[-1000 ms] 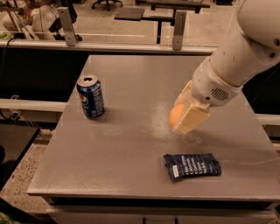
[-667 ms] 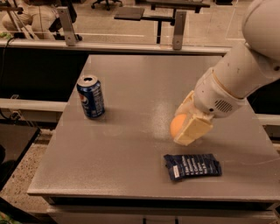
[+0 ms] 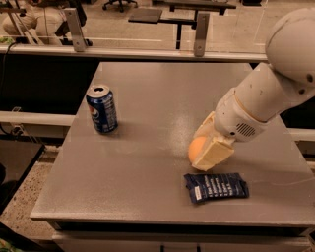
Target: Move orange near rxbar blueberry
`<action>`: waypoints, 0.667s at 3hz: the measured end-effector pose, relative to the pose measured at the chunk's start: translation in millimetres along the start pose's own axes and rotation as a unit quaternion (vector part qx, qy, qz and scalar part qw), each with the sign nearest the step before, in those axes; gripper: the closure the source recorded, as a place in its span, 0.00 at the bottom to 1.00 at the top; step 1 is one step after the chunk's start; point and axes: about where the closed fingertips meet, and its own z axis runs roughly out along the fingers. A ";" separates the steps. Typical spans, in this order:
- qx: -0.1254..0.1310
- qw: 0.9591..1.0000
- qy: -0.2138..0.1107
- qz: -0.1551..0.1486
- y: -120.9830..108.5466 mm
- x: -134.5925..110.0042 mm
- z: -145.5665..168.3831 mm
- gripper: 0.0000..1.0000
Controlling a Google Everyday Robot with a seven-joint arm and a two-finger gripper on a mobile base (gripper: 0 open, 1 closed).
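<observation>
Releasing the orange (image 3: 195,146) from the end effector (image 3: 202,150), opening around it, I am letting it go low over the worktop (image 3: 147,88), just beside the rxbar blueberry (image 3: 216,186), so this should leave it close.

Grey speckled table (image 3: 147,98) in the middle, under warm indoor light. Behind it a pale ledge (image 3: 138,50) with two metal posts (image 3: 74,29), and a dark panel (image 3: 39,83) below. Beyond, pale floor (image 3: 113,32), a dark desk (image 3: 162,15) and chair wheels (image 3: 118,5). At lower left, speckled floor (image 3: 22,206).
</observation>
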 end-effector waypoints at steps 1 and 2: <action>0.000 1.000 0.001 0.004 1.5 3.1 6.8 0.35; -0.003 1.000 0.003 0.005 5.4 5.9 10.3 0.13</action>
